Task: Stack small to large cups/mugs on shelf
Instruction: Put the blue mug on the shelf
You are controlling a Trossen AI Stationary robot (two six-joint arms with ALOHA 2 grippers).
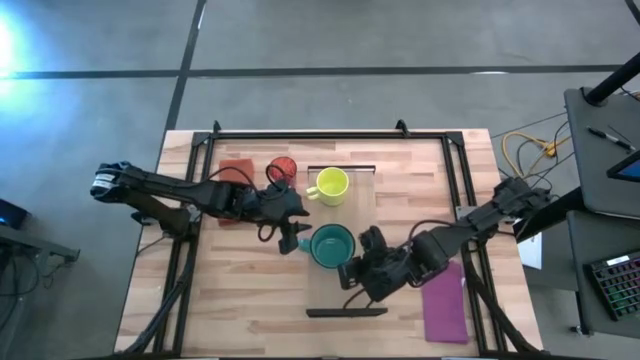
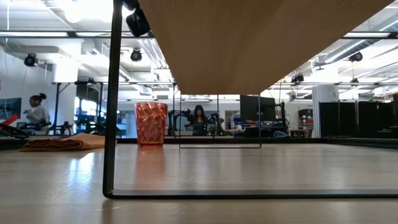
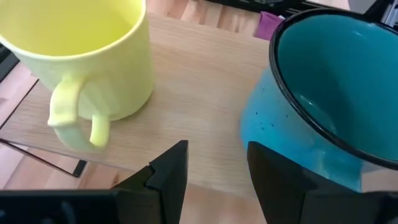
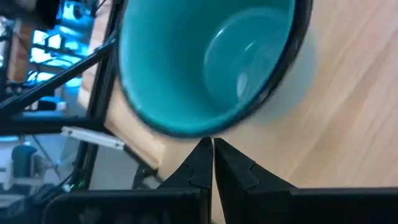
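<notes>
Both arms reach in over the shelf [image 1: 345, 245], the light-wood plank raised above the table [image 1: 250, 300]. The teal mug [image 1: 331, 245] stands on it, the yellow-green mug [image 1: 330, 185] a little farther back. The left hand [image 1: 292, 238] sits just beside the teal mug, its fingers [image 3: 171, 171] parted and holding nothing. The right hand [image 1: 353, 272] hovers close on the mug's other side, fingertips pressed together, empty. The red cup [image 1: 282, 168] stands on the table beside the shelf, near a brown-red cloth [image 1: 236, 172]. A purple mat [image 1: 445, 305] lies well apart.
</notes>
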